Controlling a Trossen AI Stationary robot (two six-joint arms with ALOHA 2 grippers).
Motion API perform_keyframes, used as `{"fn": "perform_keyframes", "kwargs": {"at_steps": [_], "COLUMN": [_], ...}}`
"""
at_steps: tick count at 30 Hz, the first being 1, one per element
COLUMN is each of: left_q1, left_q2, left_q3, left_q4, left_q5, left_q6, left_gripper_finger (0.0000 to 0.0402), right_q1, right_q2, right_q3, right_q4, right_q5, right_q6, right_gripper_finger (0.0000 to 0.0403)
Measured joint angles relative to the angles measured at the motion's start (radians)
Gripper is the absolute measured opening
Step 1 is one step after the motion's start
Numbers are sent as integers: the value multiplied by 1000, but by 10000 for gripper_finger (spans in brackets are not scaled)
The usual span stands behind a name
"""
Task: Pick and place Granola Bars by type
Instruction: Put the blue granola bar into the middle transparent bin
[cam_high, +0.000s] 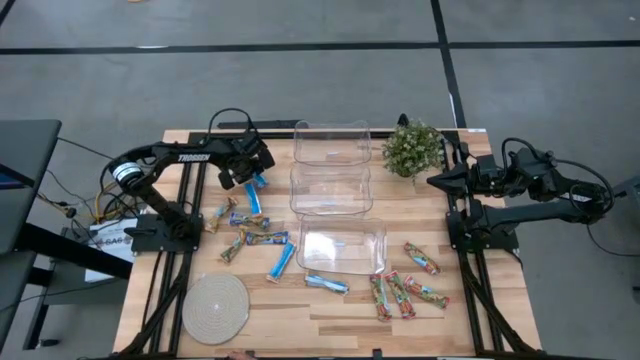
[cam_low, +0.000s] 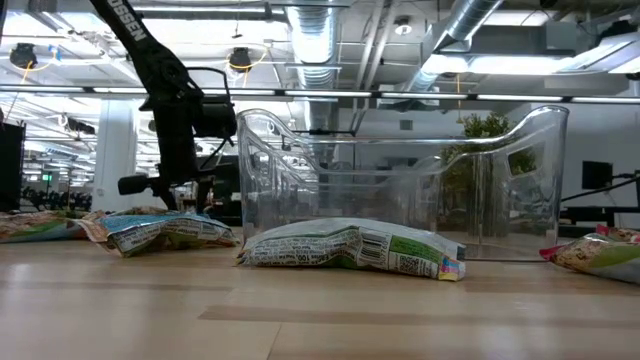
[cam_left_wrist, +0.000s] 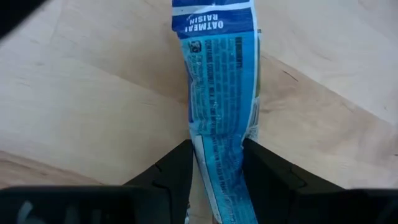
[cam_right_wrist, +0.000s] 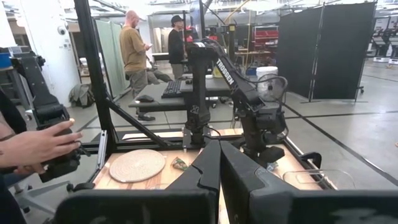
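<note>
Pincer duty falls to the left arm: the left pincer (cam_left_wrist: 217, 180) is clamped on a bright blue bar (cam_left_wrist: 217, 93), its two dark fingers (cam_left_wrist: 171, 171) pressing the wrapper from either side, with the bar's free end reaching out over the bare wood. From above, this left pincer (cam_high: 252, 178) hangs just off the left side of the three clear bins (cam_high: 330, 190), level with the middle one, and the blue bar (cam_high: 257, 182) shows at its tip.

More bars lie on the tabletop (cam_high: 300, 320) to the left of the bins: a loose group of tan-brown and blue bars (cam_high: 245, 230), one blue bar (cam_high: 281, 262) by the nearest bin's left corner, and another blue bar (cam_high: 327, 284) just in front of that bin. Red-green-orange bars (cam_high: 400, 292) are scattered off the nearest bin's front right corner. A round woven mat (cam_high: 215, 307) sits further to the front left of the bins, and a small potted plant (cam_high: 413, 148) stands to the right of the farthest bin.

The right pincer (cam_right_wrist: 219, 163) is shut on nothing, its fingers pressed together; the right arm (cam_high: 520, 185) waits well right of the bins, beside the plant.
</note>
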Motion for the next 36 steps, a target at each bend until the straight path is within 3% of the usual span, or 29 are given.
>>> {"fn": "perform_keyframes", "kwargs": {"at_steps": [8,20,36], "left_q1": [0,-11,-31], "left_q2": [1,-1,-91], "left_q3": [0,1,-2], "left_q4": [21,28,131], "left_q5": [-14,-17,14], "left_q6": [45,62,63], "left_gripper_finger": [122,13,17], "right_q1": [0,0,0], "right_q2": [0,0,0], "right_q3": [0,0,0], "right_q4": [0,0,0], "right_q5": [0,0,0], "right_q6": [0,0,0], "right_gripper_finger": [0,0,0]}}
